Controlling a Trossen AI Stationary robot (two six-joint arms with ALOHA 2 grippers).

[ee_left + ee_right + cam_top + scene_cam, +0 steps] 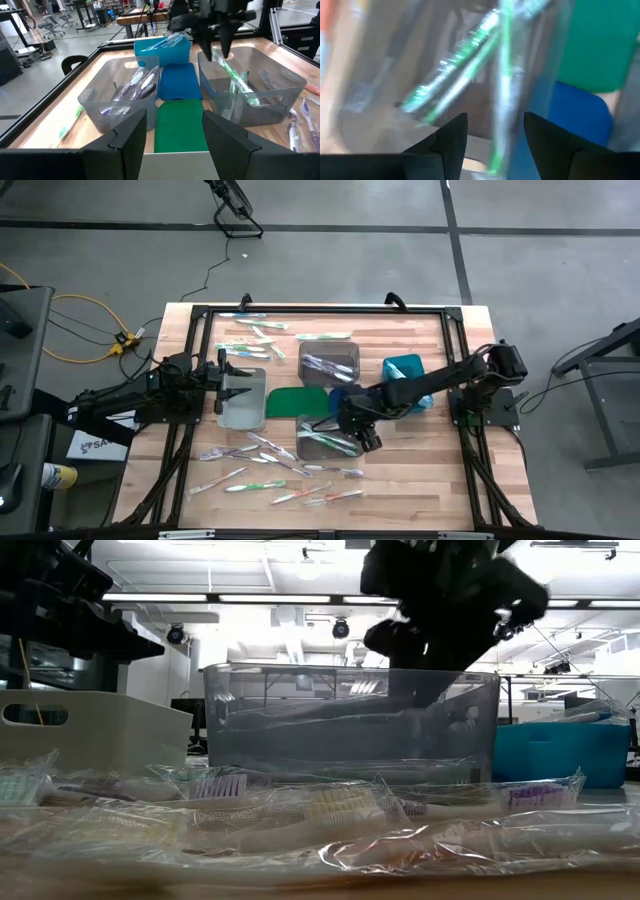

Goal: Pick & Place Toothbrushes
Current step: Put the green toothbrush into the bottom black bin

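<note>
The pale slatted wooden table top (420, 345) has a matt, visibly grained surface inside a black metal frame (325, 308). The grey translucent plastic bin (350, 725) looks smooth and faintly glossy, as does the teal plastic bin (162, 50). The thin toothbrushes in clear crinkled wrappers (300, 815) glint shiny. The flat green mat (181, 122) and blue mat (179, 82) look soft and matt.

I'm working in a lab hall: ceiling strip lights (262, 598), office chairs (50, 21), other workbenches (142, 17), concrete floor (330, 265).
</note>
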